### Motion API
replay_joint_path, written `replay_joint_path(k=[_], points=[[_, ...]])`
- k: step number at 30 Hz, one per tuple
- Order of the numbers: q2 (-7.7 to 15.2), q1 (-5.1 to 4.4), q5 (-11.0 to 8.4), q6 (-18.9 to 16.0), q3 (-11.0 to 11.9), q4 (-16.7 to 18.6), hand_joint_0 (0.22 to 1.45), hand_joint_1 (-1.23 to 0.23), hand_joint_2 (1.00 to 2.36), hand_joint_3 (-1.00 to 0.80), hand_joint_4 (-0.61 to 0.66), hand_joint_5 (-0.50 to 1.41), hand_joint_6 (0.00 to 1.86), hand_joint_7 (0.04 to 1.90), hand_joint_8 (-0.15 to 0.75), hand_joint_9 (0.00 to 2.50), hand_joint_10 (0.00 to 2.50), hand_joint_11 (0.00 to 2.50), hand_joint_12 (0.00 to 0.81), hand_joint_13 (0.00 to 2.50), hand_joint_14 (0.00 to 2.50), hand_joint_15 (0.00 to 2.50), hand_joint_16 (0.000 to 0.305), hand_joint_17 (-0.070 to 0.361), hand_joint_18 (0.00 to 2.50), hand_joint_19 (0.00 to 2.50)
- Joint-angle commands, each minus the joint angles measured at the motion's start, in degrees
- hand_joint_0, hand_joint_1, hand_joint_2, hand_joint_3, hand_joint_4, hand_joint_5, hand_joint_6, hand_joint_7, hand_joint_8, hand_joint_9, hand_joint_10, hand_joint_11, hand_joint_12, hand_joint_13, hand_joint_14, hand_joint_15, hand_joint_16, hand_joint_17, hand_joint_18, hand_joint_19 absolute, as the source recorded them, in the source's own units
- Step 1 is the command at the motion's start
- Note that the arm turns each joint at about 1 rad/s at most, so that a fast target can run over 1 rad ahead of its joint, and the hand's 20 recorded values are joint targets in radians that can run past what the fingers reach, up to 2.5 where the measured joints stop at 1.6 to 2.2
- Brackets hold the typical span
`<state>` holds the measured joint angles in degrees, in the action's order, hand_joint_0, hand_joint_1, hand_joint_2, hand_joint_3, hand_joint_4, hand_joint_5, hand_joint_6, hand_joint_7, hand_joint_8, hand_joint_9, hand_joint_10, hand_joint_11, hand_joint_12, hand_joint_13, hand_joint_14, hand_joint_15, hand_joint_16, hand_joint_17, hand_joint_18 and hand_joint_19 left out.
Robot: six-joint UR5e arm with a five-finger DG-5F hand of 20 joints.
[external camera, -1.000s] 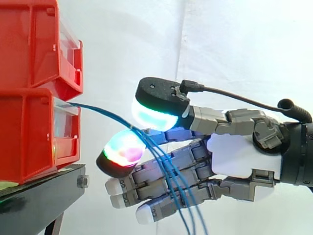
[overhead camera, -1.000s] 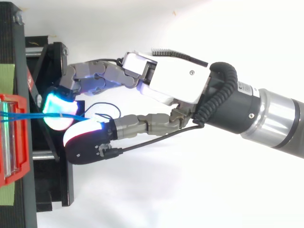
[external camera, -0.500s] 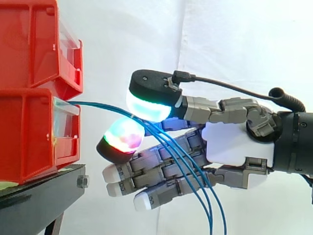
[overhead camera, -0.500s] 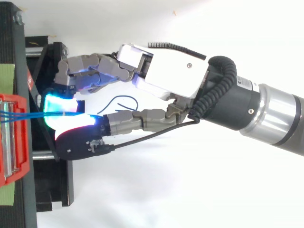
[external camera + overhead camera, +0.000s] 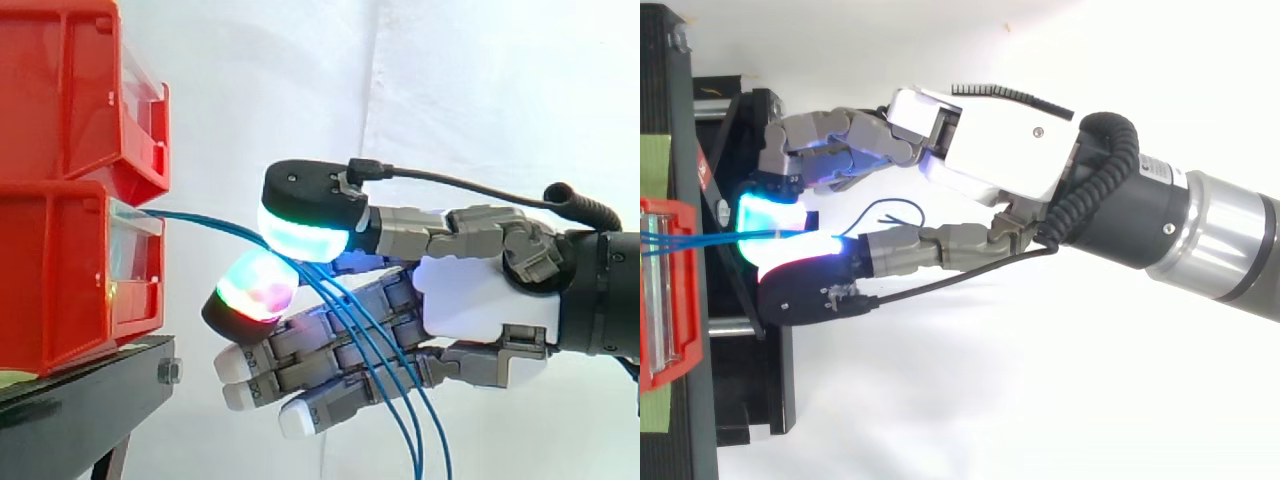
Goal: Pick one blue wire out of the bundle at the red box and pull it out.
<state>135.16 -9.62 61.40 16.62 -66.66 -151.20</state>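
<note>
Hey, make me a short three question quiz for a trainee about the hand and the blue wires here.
1. True or false: the blue wires leave the upper red box.
2. The hand's glowing pads are: A clear of the wires, B pinching the wires, C inside a box.
3. Fill in: past the pads, the wires hang ___ across the fingers.
Key: 1 false, the lower red box; 2 B; 3 down.
</note>
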Motion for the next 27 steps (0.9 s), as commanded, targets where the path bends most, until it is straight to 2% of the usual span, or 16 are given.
replay_joint_path(k=[1,7,11,15,21,25,27], points=[[0.0,0.13,-0.06,0.0,0.0,-0.1,0.61,-0.56,1.02,-0.22,0.37,-0.12,0.64,1.18,0.376,0.72,0.01,0.24,0.434,0.48,0.0,0.13,0.058,0.13,0.61,0.42],[-0.1,0.13,0.03,0.1,0.0,-0.3,0.61,-0.64,1.02,-0.2,0.35,-0.14,0.65,1.15,0.372,0.71,0.01,0.27,0.436,0.48,0.0,0.13,0.058,0.13,0.61,0.43],[0.0,0.13,-0.06,0.1,0.0,-0.3,0.55,-0.63,1.01,-0.4,0.36,-0.14,0.65,1.13,0.376,0.71,0.01,0.27,0.445,0.49,0.0,0.14,0.06,0.134,0.62,0.43],[0.0,0.22,0.03,0.1,0.0,-0.3,0.55,-0.57,1.0,-0.46,0.36,-0.13,0.64,1.15,0.382,0.72,0.01,0.27,0.449,0.5,0.0,0.14,0.06,0.135,0.63,0.44],[0.0,0.22,0.03,0.1,0.0,-0.3,0.62,-0.5,1.02,-0.3,0.37,-0.11,0.6,1.2,0.377,0.76,0.01,0.27,0.438,0.52,0.0,0.15,0.057,0.129,0.62,0.46],[0.0,0.22,0.03,0.1,0.0,-0.3,0.63,-0.47,1.02,-0.22,0.42,-0.08,0.5,1.35,0.369,0.77,0.01,0.26,0.434,0.52,0.0,0.17,0.057,0.128,0.62,0.48],[0.0,0.31,0.03,0.1,0.1,-0.3,0.64,-0.47,1.02,-0.19,0.43,-0.08,0.5,1.32,0.369,0.78,0.01,0.26,0.433,0.53,0.01,0.16,0.057,0.128,0.62,0.48]])
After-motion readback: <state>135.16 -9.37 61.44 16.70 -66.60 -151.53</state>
